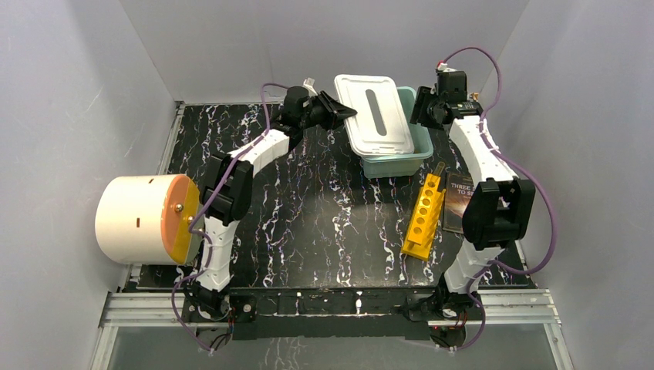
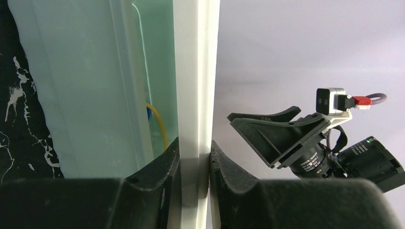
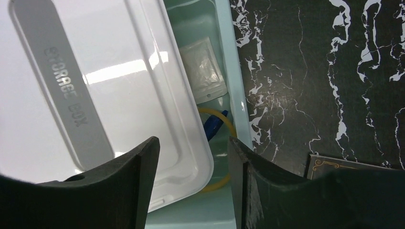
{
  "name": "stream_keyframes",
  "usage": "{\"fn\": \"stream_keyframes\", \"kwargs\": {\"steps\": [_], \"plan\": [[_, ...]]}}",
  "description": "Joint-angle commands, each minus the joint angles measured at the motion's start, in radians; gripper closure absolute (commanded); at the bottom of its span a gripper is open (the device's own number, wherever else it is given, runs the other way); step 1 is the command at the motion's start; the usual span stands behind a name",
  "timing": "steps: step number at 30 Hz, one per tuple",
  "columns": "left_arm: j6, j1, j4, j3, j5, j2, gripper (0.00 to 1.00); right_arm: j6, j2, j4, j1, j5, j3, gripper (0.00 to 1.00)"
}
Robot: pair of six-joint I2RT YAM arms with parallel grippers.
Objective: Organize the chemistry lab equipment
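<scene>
Chemistry lab equipment (image 2: 161, 125) lies inside the teal bin (image 1: 393, 163) at the far side of the table (image 1: 324, 208): a white packet (image 3: 203, 67), a small blue piece (image 3: 212, 126) and an amber tubing loop (image 3: 210, 109). A white lid (image 1: 359, 100) partly covers the bin. The left gripper (image 2: 195, 152) has its jaws clamped on the lid's edge, while the right gripper (image 3: 193, 143) hangs above the bin, jaws apart.
</scene>
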Motion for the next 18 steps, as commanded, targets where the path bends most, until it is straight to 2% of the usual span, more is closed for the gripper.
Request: {"fn": "stream_keyframes", "kwargs": {"steps": [1,3,6,8,10,12,15,18], "plan": [[0.082,-0.005,-0.15,0.094,-0.005,0.005,0.82,-0.049,0.027,0.006,-0.005,0.032,0.062,0.37],[0.128,-0.003,-0.257,0.114,-0.051,0.004,0.77,-0.053,0.033,0.004,-0.005,0.037,0.065,0.37],[0.141,-0.002,-0.31,0.11,-0.075,0.003,0.71,-0.064,0.038,0.006,-0.004,0.041,0.069,0.36],[0.116,0.009,-0.323,0.109,-0.067,0.005,0.84,-0.067,0.042,0.008,-0.005,0.032,0.072,0.36],[0.071,0.026,-0.282,0.102,-0.05,0.001,0.92,-0.066,0.038,0.01,-0.005,0.014,0.074,0.36],[0.032,0.035,-0.249,0.115,-0.03,0.001,0.93,-0.064,0.035,0.016,-0.005,-0.012,0.073,0.35],[0.006,0.035,-0.283,0.168,-0.007,0.02,0.93,-0.063,0.041,0.009,-0.004,-0.028,0.087,0.34],[-0.023,0.036,-0.295,0.141,-0.002,0.024,0.9,-0.06,0.051,-0.003,-0.005,-0.028,0.1,0.34]]}}
